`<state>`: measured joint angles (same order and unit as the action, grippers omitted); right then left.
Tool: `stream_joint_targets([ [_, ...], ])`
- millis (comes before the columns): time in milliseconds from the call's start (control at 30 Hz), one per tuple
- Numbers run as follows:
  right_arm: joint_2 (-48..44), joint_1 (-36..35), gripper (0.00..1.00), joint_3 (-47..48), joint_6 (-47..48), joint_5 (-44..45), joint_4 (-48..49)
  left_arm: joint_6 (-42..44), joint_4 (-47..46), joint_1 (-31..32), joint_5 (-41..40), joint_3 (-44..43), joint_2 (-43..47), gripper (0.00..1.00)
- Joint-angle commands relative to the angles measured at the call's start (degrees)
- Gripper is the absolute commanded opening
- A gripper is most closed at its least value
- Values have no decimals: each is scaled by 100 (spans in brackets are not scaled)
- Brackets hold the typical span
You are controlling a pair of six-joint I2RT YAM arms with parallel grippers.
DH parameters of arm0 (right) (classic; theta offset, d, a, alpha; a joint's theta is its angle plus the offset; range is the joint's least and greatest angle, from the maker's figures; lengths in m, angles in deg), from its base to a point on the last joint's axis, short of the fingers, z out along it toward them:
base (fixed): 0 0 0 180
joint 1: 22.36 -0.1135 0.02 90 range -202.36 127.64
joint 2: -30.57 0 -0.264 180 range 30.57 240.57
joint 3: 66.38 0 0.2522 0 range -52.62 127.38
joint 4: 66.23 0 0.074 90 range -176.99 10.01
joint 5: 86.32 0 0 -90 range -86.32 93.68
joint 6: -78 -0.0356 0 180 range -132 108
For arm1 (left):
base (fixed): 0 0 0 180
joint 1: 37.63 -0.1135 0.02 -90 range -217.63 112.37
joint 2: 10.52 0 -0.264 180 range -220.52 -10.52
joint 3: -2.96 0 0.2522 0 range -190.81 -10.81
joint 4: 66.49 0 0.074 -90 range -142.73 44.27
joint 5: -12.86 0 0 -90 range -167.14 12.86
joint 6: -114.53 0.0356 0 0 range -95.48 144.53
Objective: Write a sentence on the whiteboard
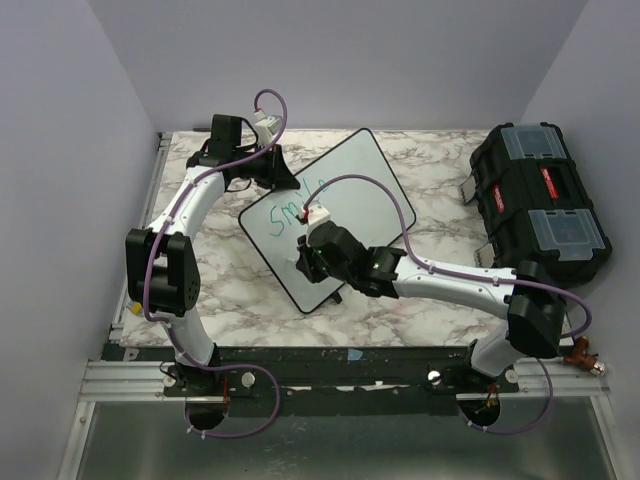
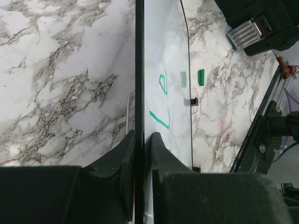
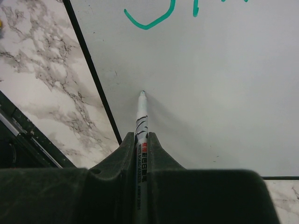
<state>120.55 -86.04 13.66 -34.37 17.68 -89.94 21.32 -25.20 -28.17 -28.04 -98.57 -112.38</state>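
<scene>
Beyond my right pincer (image 3: 141, 136), clamped round a thin white marker (image 3: 141, 109), the large black-framed white whiteboard (image 3: 224, 93) looks stiff but slippery, so my left pincer (image 2: 142, 135) nips its edge.

Left arm (image 1: 195, 205) & right arm (image 1: 450, 285): white rounded shells w/ chunky black joint blocks, black wrists. Thin purple cable (image 1: 268, 100) loops along ea. arm, base to wrist; small white box (image 1: 318, 212) w/ red mark on right wrist. Fingers (image 2: 124, 158): matte black, tapered, lightly scuffed.
</scene>
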Motion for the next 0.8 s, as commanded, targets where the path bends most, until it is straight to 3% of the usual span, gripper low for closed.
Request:
stream_joint_targets([
  [0, 150, -31, 1, 39, 40, 197, 228, 619, -62, 75, -199, 0, -55, 0],
  [767, -252, -99, 1, -920, -288, -135, -83, 634, -38, 74, -225, 8, -31, 0],
])
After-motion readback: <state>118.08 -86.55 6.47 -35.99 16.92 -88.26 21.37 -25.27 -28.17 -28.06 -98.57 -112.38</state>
